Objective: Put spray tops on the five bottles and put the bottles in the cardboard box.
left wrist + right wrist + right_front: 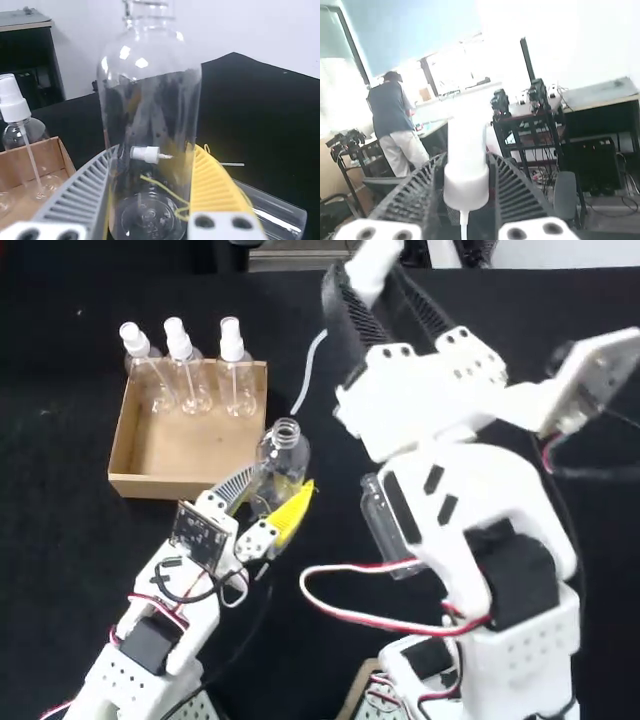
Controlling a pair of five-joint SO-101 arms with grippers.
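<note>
The left gripper (280,480) has its jaws, one grey and one yellow, closed about halfway onto the uncapped bottle (283,452). They press its clear lower body from both sides. The bottle is held upright above the black worktop (60,540) with its threaded neck open.

The right gripper (466,160) is lifted off the worktop and faces out into the room. Its jaws are narrowed around the white spray top (466,172), clamping its collar, with the thin dip tube hanging below.

At 10 o'clock from the uncapped bottle, just beside it, sits the cardboard box (165,483). The three capped bottles (185,365) stand in a row along its far wall. At 4 o'clock from the uncapped bottle, the lying bottle (378,515) rests on its side on the worktop, partly covered in the high view by the bulky right arm (470,500).
</note>
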